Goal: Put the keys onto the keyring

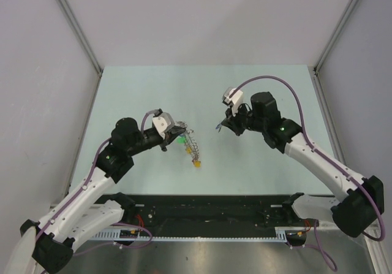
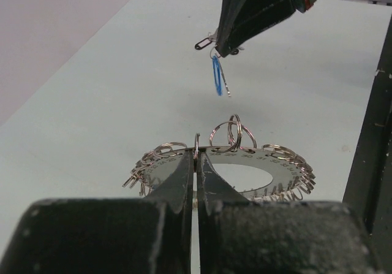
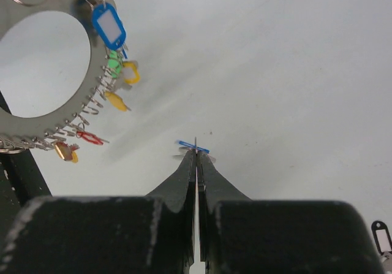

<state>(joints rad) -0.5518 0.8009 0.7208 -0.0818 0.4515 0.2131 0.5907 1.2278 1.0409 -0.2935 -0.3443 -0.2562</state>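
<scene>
Top view: left gripper [image 1: 177, 131] had its fingers clamped on the keyring [image 1: 191, 144], holding it up off the table [image 1: 257, 163] just left of centre, likely to steady it as the target. The tagged keys hung down on its near-right side. Right gripper [image 1: 219, 127], fingers together on a key [image 1: 217, 127], sat a bit right of the keyring and apart from it, probably lining up to thread it on.

Left wrist view: left gripper [image 2: 197, 157] pinched the top edge of the keyring [image 2: 275, 163], which hung roughly upright. It looked like a flat silver ring with a big hole, its rim crowded with small split rings, a few of them standing up at the top. Right gripper [image 2: 223, 47] hung beyond and above it, with the key [image 2: 217, 76] and its blue tag dangling from the tips, no contact.

Right wrist view: right gripper [image 3: 196, 154] was shut on the key [image 3: 193, 146], only the blue tag edge and a bit of metal showing. The keyring [image 3: 37, 130] was at far left, with blue, green, yellow and red tags hanging off it. A spare key [image 3: 381, 237] with a dark tag lay on the table near right.
</scene>
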